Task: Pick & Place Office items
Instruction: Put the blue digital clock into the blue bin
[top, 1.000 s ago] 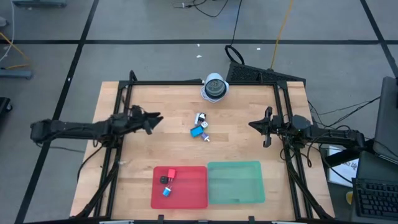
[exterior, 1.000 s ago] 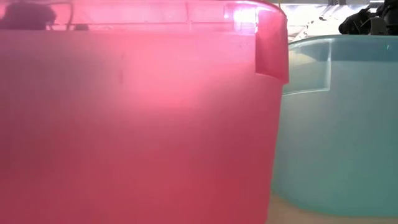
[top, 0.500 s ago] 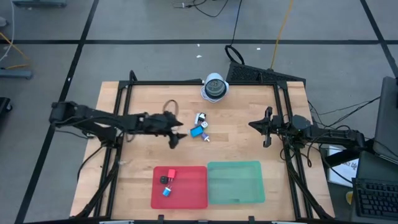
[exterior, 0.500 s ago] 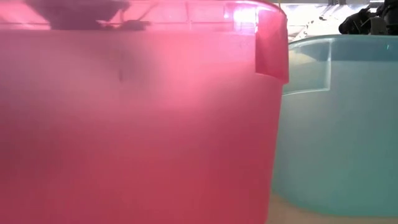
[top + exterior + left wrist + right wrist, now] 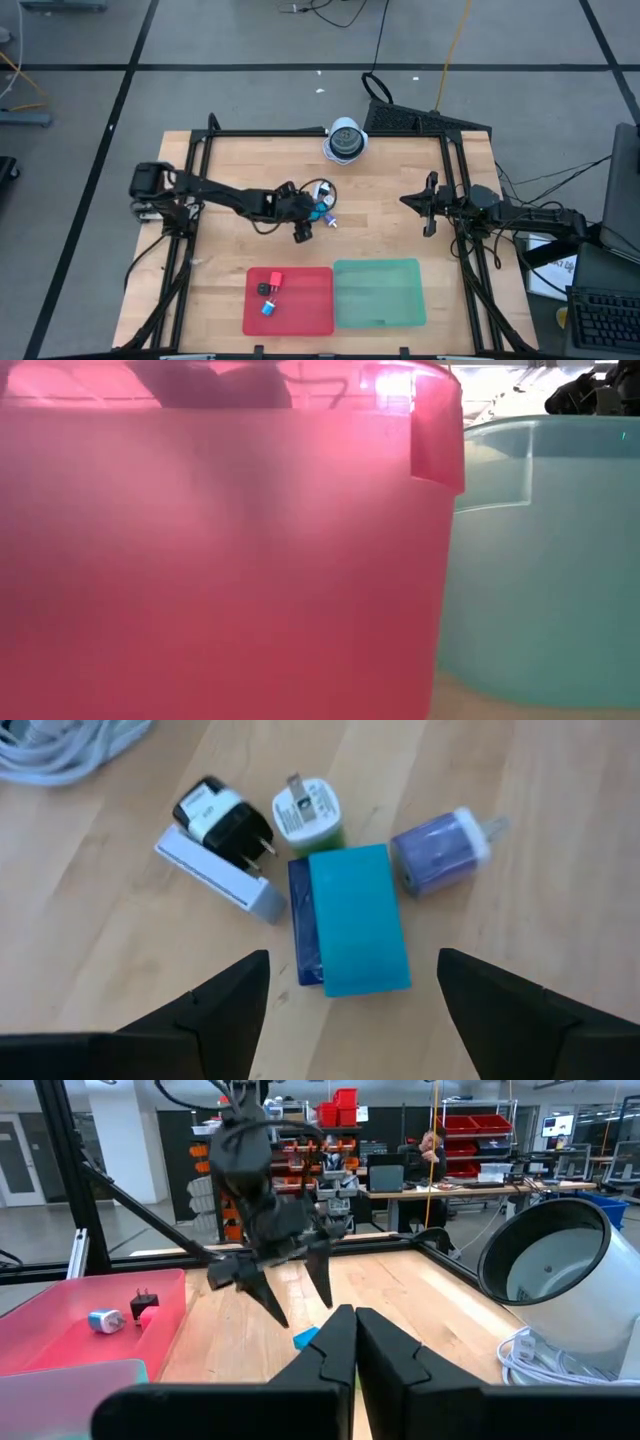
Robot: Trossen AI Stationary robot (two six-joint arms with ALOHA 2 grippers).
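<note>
1. Left gripper [image 5: 306, 222] hangs over the middle of the bench with its fingers [image 5: 225, 1005] spread wide, straddling the teal block [image 5: 358, 919] just ahead of them.
2. That block lies in a small cluster: a black-and-white plug [image 5: 222, 818], a green-and-white plug [image 5: 309, 811] and a purple adapter [image 5: 438, 858] touch or crowd it (tight company for a clean pinch).
3. Its long axis runs roughly along the reach, so the fingers flank its long sides.
4. Right gripper [image 5: 428, 212] waits near the bench's right edge, fingers together, clearly farther from the cluster.
5. Red tray [image 5: 315, 305] at the near edge holds three pieces; green tray [image 5: 378, 295] looks bare.
6. Half a second ago the left gripper sat further left, short of the cluster; it has since arrived.
</note>
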